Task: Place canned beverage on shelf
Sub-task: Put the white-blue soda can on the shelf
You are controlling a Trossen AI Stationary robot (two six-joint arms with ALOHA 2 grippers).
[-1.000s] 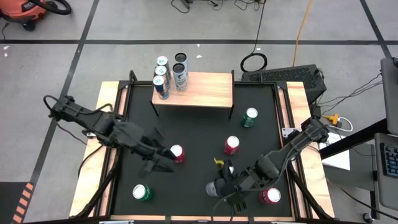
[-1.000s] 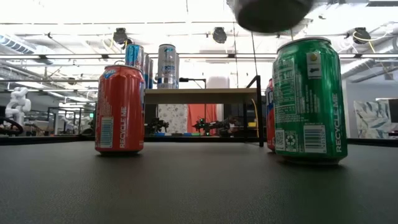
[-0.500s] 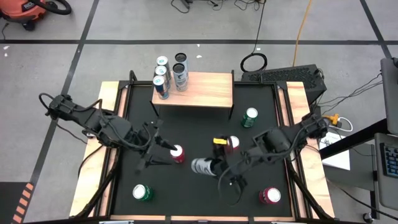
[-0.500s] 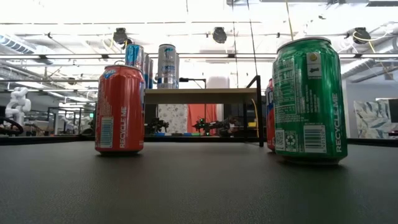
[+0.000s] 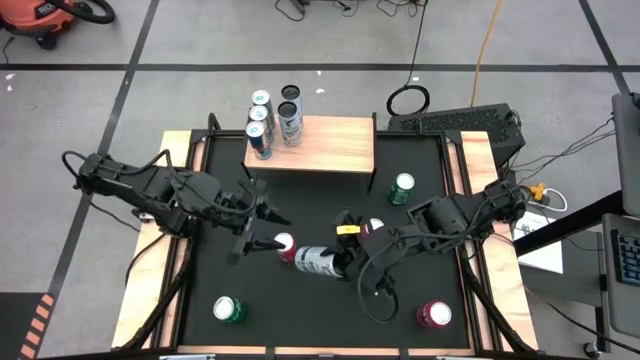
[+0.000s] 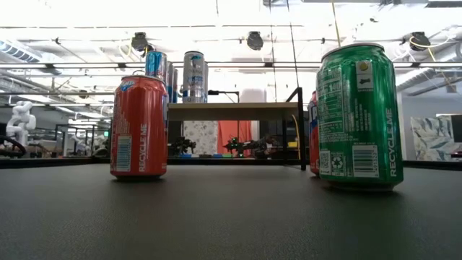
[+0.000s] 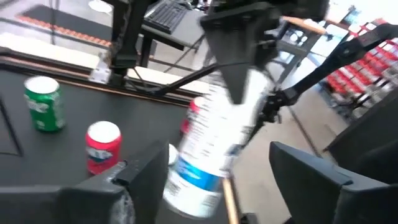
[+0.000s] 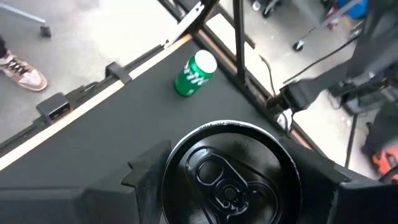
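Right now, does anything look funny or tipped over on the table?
Yes. One tall silver can is lying sideways in the air over the middle of the black table, held by the right gripper. The left gripper waits open beside it. All the other cans stand upright.

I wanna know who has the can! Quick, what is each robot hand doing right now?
Left gripper: open, holding nothing, its fingers spread near the tall can.
Right gripper: closed on the tall can, carrying it sideways above the table.
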